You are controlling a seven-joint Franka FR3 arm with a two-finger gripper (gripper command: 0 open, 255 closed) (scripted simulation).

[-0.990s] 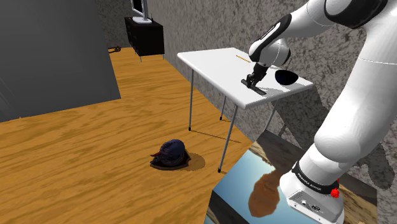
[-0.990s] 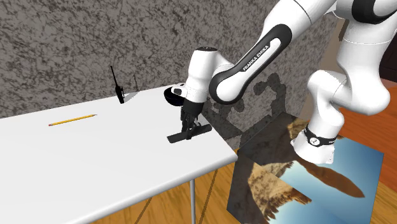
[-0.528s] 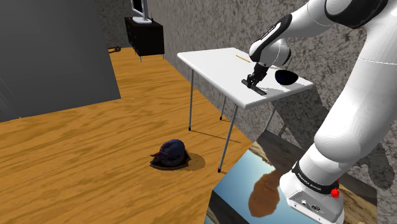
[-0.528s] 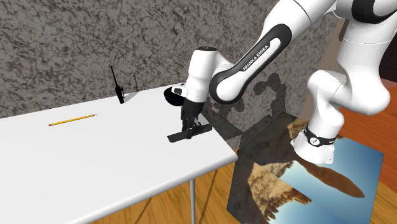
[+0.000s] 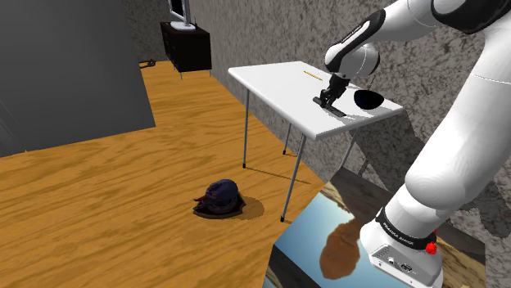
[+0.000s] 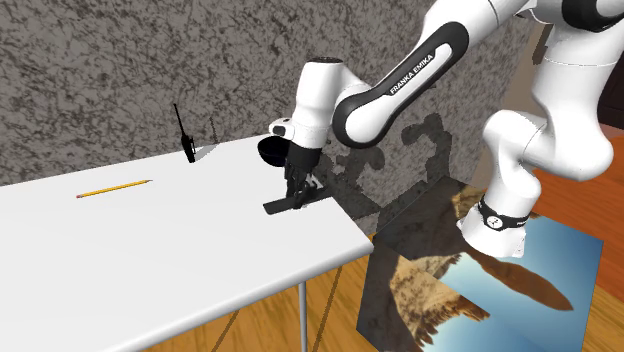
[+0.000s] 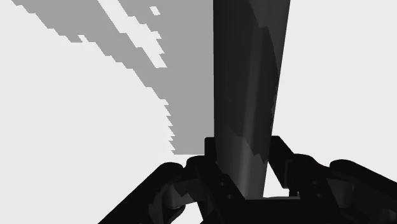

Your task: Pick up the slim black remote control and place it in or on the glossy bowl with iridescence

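The slim black remote control [image 6: 289,204] is hanging tilted in my pincer [image 6: 296,188], just above the white table [image 6: 150,250] near its corner. A second ago it was sitting lower, close to the tabletop and nearer the edge; since then I have been lifting it and carrying it a little toward the dark bowl [image 5: 368,100], and my wrist is now standing higher over the surface. In the shoulder view the remote is showing just beside the bowl, on that view's left, the two not touching.

In the second exterior view the bowl is sitting behind my hand, which is covering part of its rim. Well apart along the table, toward that view's left, a yellow pencil [image 6: 113,188] is lying flat, and a black handset [image 6: 186,143] with a thin aerial is standing upright near the far edge by the speckled wall. On the wooden floor [image 5: 98,204] below, a dark cap [image 5: 219,198] is lying beside the table's legs.

My fingers [image 7: 211,159] are standing narrowly apart and pressing the remote's two long sides, gripping it across its width, its body running away from the camera over the pale tabletop and its jagged grey shadow.
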